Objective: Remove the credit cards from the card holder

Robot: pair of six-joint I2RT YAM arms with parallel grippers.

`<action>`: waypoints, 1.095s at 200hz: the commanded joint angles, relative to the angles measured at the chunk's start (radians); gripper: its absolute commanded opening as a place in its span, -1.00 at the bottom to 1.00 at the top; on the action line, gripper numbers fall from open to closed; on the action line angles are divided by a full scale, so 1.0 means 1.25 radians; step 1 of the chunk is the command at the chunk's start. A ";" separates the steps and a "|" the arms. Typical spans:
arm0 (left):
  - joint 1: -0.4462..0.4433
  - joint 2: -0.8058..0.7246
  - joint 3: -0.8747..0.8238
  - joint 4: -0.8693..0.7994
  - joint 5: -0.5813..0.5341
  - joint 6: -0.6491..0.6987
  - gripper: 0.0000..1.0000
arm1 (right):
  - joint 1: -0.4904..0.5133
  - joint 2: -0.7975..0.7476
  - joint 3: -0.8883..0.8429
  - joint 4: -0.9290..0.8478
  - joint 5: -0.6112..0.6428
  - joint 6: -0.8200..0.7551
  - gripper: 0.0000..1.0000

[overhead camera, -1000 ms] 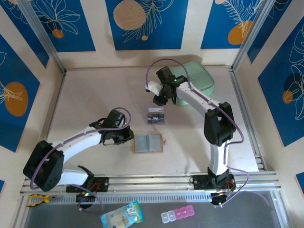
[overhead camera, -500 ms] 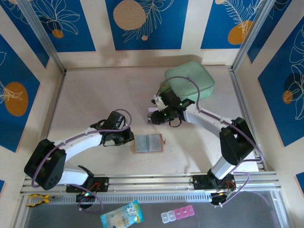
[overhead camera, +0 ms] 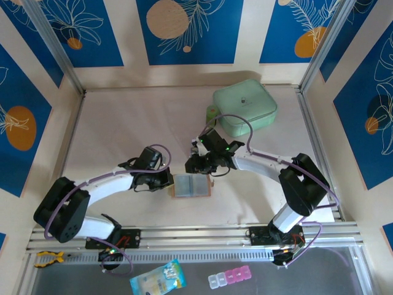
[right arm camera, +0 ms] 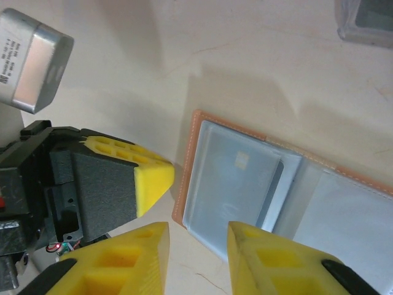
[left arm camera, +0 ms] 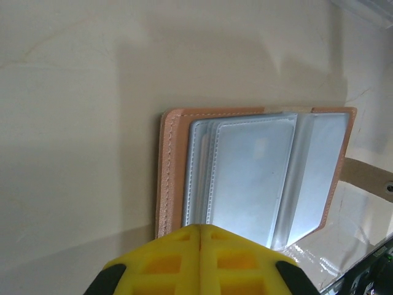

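Note:
The tan card holder (overhead camera: 191,185) lies spread open on the table, its grey-blue pockets up. In the right wrist view a pale card with a small chip mark (right arm camera: 236,178) sits in its left pocket, with a dark card edge (right arm camera: 274,192) beside it. My left gripper (overhead camera: 166,180) is shut, its yellow tips (left arm camera: 201,232) at the holder's (left arm camera: 245,172) left edge. Open and empty, my right gripper (overhead camera: 195,165) hovers just over the holder's (right arm camera: 344,215) left half, its fingers (right arm camera: 138,255) either side of the pocket's near corner. A clear plastic box lies beyond the holder.
The mint-green zip pouch (overhead camera: 245,106) sits at the back right of the table. A light-blue packet (overhead camera: 157,279) and a pill box (overhead camera: 230,278) lie in the front tray, below the arm bases. The left gripper's fingertip (right arm camera: 153,178) is close to my right fingers.
My right arm has swung from near the pouch, over the clear plastic box, down to the open holder. The left gripper has come down a little at the holder's left edge.

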 commanded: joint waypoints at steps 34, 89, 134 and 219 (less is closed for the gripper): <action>-0.005 0.011 -0.022 0.000 -0.006 0.015 -0.94 | 0.009 0.021 -0.013 0.024 -0.037 0.036 -0.22; -0.012 0.043 -0.016 0.027 0.021 0.016 -0.94 | 0.011 0.042 -0.009 0.027 -0.048 0.036 -0.21; -0.016 0.064 -0.014 0.031 0.021 0.017 -0.95 | 0.012 0.047 -0.010 0.021 -0.039 0.041 -0.21; -0.016 0.060 -0.040 0.020 0.005 0.010 -0.95 | 0.015 0.067 -0.036 0.078 -0.103 0.119 -0.21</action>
